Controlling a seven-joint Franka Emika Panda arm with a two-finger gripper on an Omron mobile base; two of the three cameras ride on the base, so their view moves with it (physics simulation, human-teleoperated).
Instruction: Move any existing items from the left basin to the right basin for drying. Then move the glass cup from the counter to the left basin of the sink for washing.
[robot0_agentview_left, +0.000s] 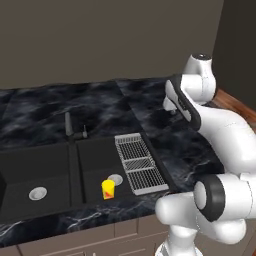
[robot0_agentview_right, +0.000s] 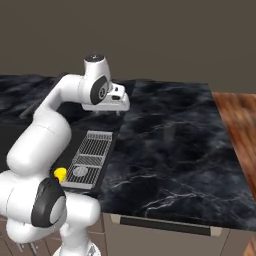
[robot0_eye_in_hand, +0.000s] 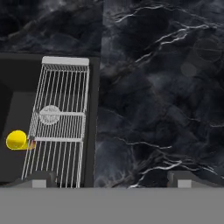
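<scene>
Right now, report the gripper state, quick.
Gripper: open and holding nothing, poised above the counter beside the right basin.

In the right base view the robot's white arm (robot0_agentview_right: 37, 145) hides most of the sink (robot0_agentview_right: 107, 150) and a small part of the yellow cup (robot0_agentview_right: 60, 174) at 8 o'clock. In the left base view the left basin (robot0_agentview_left: 30, 175) is cut off at 9 o'clock. A faint glassy outline (robot0_eye_in_hand: 209, 49) at 2 o'clock in the hand view is too dim to identify.
</scene>
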